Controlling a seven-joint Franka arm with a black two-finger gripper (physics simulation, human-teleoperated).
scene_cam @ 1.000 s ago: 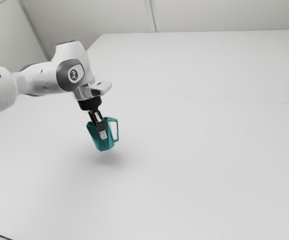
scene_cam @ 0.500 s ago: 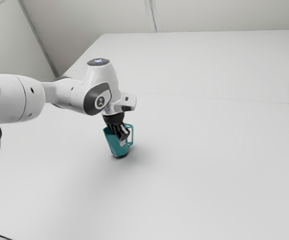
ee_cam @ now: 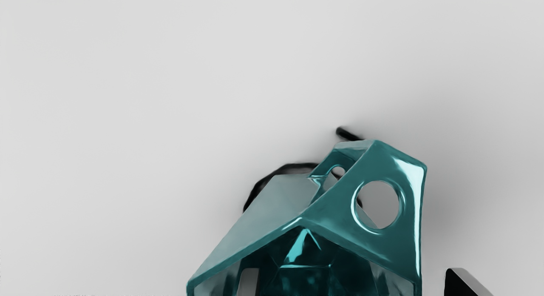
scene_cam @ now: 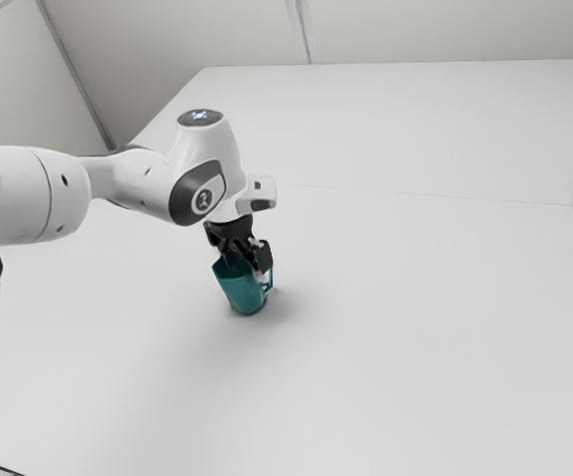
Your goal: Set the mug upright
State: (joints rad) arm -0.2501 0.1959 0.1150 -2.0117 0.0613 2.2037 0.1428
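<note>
Mug [scene_cam: 239, 290] under the claw [scene_cam: 248, 264], one wall [ee_cam: 395, 274] between wide-apart fingers [ee_cam: 251, 283]

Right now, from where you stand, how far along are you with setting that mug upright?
Nearly done, I think. The mug looks roughly upright, its mouth up and its base down at the table. Nothing is clasped: my gripper is open, one finger inside the mouth, the other outside. What's left, probably, is lifting clear without tipping it.
</note>
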